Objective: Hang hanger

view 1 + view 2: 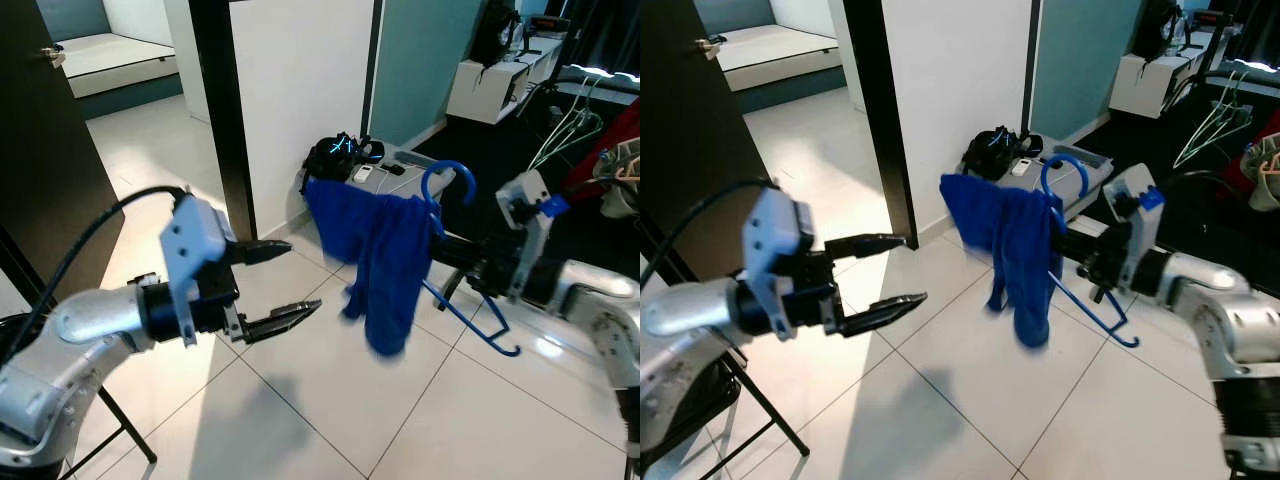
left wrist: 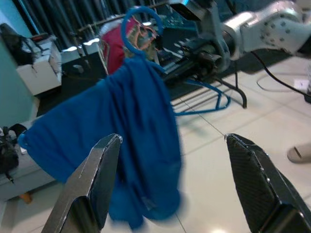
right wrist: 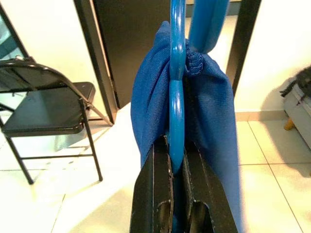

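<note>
Left eye view. My right gripper point(image 1: 455, 262) reaches in from the right, its fingers pinched on a blue hanger point(image 1: 452, 245). The hanger is held in the air over the tiled floor point(image 1: 330, 400), hook uppermost, tilted, one lower bar slanting down toward the floor. A blue cloth point(image 1: 375, 250) hangs over it and droops below, clear of the floor. My left gripper point(image 1: 285, 285) is held out at the left, fingers spread, holding nothing, a short way apart from the cloth. Behind the cloth: a white wall point(image 1: 300, 90), a dark door frame point(image 1: 220, 110), a black bag point(image 1: 335, 157) on a low surface. Far right: pale hangers point(image 1: 570, 130) on a rack.

Right eye view. Same items. A dark door point(image 1: 685, 150) stands at the left.

Left wrist view. My two spread fingers point(image 2: 92, 189) frame the cloth, which hangs well ahead of them. The hanger's round hook shows above the cloth, my right arm point(image 2: 262, 24) behind it.

Right wrist view. My fingers point(image 3: 153, 194) are pressed together on the hanger's bar, cloth bunched on both sides of it. A black folding chair point(image 3: 48, 111) stands on the floor beyond.
</note>
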{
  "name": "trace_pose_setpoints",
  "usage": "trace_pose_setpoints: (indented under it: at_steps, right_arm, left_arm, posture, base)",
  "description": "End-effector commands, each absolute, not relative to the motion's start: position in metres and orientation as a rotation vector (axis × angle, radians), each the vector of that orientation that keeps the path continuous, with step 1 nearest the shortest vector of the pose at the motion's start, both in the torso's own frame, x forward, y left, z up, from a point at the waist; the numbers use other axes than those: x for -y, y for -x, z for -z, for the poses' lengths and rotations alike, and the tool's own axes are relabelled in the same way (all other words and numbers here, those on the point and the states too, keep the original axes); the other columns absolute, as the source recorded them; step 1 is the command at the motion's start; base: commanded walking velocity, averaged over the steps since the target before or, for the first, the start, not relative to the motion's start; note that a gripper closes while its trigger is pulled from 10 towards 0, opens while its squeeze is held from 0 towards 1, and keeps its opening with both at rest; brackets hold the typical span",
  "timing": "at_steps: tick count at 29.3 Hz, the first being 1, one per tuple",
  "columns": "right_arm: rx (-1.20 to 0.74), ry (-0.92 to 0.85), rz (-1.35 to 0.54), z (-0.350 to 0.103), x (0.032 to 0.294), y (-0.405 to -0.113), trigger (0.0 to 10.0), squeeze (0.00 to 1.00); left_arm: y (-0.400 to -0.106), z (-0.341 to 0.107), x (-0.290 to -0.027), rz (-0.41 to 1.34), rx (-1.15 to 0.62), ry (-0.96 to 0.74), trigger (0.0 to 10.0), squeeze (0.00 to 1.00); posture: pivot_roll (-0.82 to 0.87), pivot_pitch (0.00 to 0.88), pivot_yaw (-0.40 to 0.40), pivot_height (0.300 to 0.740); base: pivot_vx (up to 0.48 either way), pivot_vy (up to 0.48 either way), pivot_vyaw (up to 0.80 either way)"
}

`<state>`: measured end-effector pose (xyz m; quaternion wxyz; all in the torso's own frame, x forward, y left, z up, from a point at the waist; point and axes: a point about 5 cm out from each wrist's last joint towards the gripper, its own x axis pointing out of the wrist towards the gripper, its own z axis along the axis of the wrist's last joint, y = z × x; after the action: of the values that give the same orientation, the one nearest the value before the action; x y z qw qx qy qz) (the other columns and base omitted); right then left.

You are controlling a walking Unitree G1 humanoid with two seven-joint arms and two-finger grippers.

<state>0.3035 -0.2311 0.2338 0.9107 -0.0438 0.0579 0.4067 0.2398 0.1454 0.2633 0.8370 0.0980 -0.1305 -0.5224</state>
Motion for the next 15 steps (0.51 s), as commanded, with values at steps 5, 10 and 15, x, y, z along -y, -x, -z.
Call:
trace_pose_setpoints:
  at_steps: [5, 10, 15]
  right_arm:
    - [-0.148, 0.103, -1.047, -0.236, 0.222, -0.284, 10.0, 0.0]
    - [-0.171, 0.101, -1.187, -0.235, 0.208, -0.274, 10.0, 0.0]
    - [-0.205, 0.136, -1.352, -0.232, 0.186, -0.265, 10.0, 0.0]
  left_arm:
    - [-0.231, -0.298, -0.16, 1.245, 0.348, -0.252, 10.0, 0.0]
    - [-0.228, -0.299, -0.155, 1.358, 0.302, -0.327, 10.0, 0.0]
    - [-0.235, -0.294, -0.149, 1.412, 0.235, -0.416, 10.0, 0.0]
  posture:
    - [0.04, 0.0, 0.0, 0.74]
    - [0.05, 0.0, -0.001, 0.74]
    - [0.04, 0.0, -0.002, 0.74]
  base:
    - [0.0, 0.0, 0.0]
    - [0.0, 0.0, 0.0]
    - [0.0, 0.0, 0.0]
